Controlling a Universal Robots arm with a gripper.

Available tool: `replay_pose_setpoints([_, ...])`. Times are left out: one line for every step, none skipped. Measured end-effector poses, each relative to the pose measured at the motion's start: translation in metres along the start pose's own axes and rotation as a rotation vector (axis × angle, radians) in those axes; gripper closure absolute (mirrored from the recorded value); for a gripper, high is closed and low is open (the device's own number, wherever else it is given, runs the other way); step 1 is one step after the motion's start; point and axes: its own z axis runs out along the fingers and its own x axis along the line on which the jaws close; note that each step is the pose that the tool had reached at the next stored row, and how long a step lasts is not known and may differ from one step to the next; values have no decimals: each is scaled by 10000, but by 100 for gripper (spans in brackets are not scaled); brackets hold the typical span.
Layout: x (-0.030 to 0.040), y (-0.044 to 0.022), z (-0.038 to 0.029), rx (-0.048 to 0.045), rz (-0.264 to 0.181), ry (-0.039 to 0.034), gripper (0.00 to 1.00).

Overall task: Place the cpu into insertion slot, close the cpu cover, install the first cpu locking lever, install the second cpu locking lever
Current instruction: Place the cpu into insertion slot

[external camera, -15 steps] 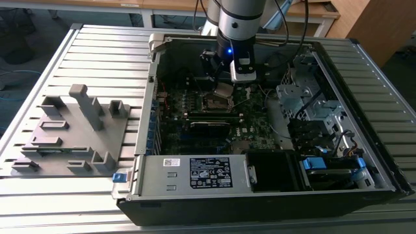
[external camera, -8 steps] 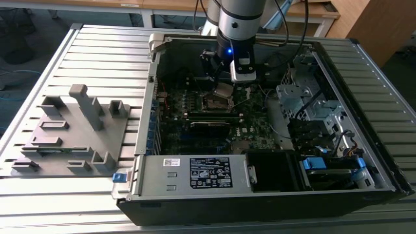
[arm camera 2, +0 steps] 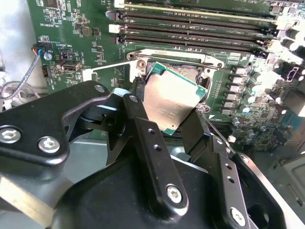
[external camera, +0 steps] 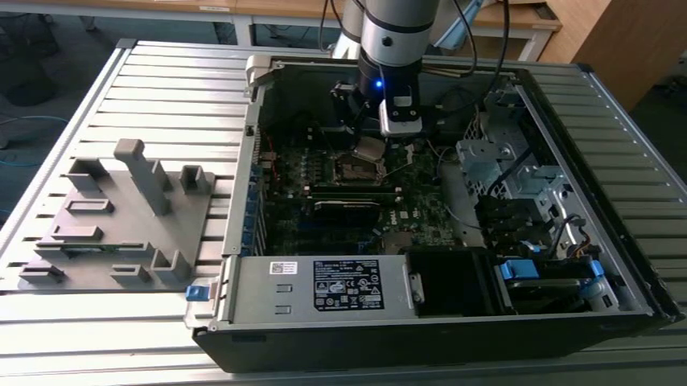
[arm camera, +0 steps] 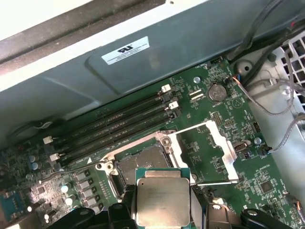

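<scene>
Pinches cpu (arm camera 2: 169, 98) w/ pincer (arm camera 2: 167, 107), fingers (arm camera 2: 138, 93) pressed on two opposite edges. Holds it tilted, metal face showing, right over insertion slot (arm camera: 140, 163); can't tell if touching. Shows cpu cover (arm camera: 226, 152) swung open, off the slot, board visible thru its cut-out. Shows long memory slots (arm camera: 119, 126) just beside the slot. Reaches down into open pc case (external camera: 451, 338) on slatted desk (external camera: 161, 80). Keeps grey plastic jig (external camera: 118, 233) on desk at exterior view's left, apart from case.

The cpu (arm camera 2: 169, 100) has a dull brushed-metal face; the cpu cover (arm camera: 228, 153) is bright bare metal; the motherboard (arm camera: 267, 186) glossy green; the table (external camera: 161, 80) ribbed matt grey metal.
</scene>
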Motion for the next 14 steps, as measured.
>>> replay_pose_setpoints([0,0,0,-2,115,-7,46])
replay_pose_setpoints([0,0,1,-5,256,-15,46])
replay_pose_setpoints([0,0,1,-8,387,-24,46])
replay_pose_setpoints([0,0,1,-10,528,-32,46])
replay_pose_setpoints([0,0,2,-13,665,-41,46])
replay_pose_setpoints([0,0,2,-16,815,-50,46])
replay_pose_setpoints([0,0,3,-19,975,-60,46])
replay_pose_setpoints([0,0,3,-21,1142,-70,46])
replay_pose_setpoints([0,0,3,-23,1294,-79,46])
replay_pose_setpoints([0,0,4,-26,1447,-88,46])
replay_pose_setpoints([0,0,4,-29,1601,-98,46])
replay_pose_setpoints([0,0,5,-31,1760,-108,46])
replay_pose_setpoints([0,0,5,-33,1919,-118,46])
replay_pose_setpoints([0,0,6,-36,2092,-128,46])
